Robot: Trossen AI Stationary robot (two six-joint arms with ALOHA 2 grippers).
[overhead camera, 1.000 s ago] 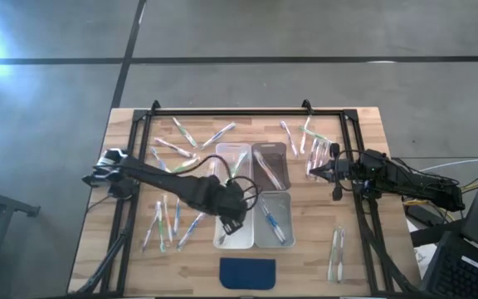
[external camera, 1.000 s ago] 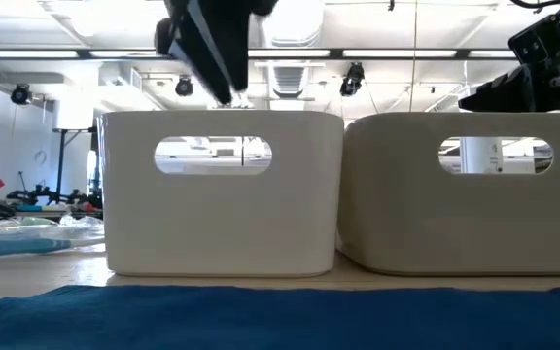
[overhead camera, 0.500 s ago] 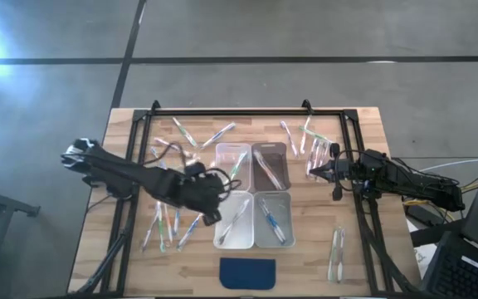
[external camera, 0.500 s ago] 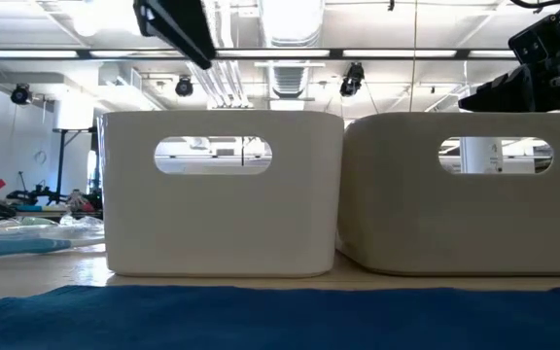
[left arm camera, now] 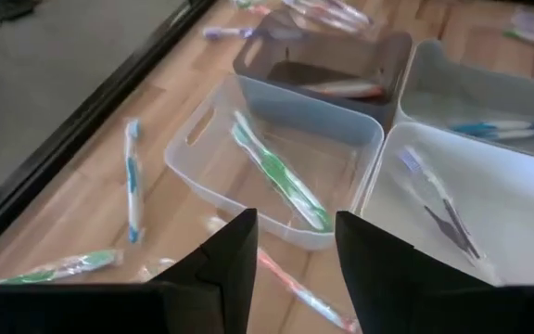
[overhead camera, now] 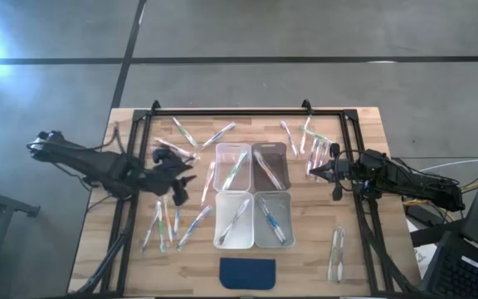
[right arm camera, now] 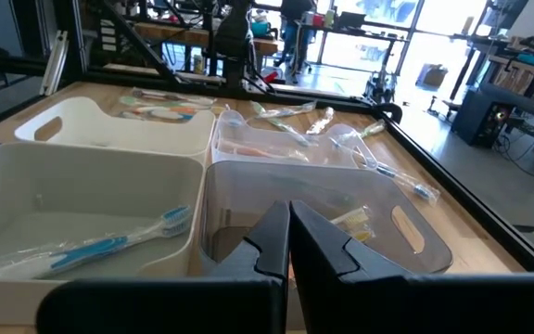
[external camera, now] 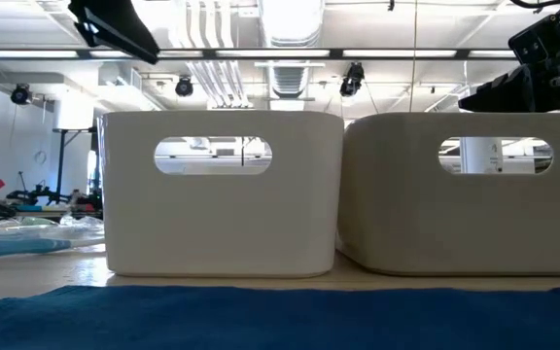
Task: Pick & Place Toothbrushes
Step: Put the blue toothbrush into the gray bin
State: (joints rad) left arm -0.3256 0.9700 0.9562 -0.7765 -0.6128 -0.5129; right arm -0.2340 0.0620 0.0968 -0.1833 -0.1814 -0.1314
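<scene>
Low view: left end effector (external camera: 115,27) cut off by top edge, fingertips in view. Two whitish plastic bins (external camera: 224,192) below it hide their contents. Thin white shapes (overhead camera: 166,224) near it are ceiling fixtures.

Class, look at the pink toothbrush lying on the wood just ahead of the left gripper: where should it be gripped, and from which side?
Grip the pink toothbrush mid-handle, from straight above, fingers across its thin width: it lies flat beside the bin, leaving nothing to grab end-on.

Dark jointed arms (overhead camera: 90,164) (black cabling)

Left end effector (left arm camera: 295,250) parted, empty; right end effector (right arm camera: 289,243) closed
</scene>
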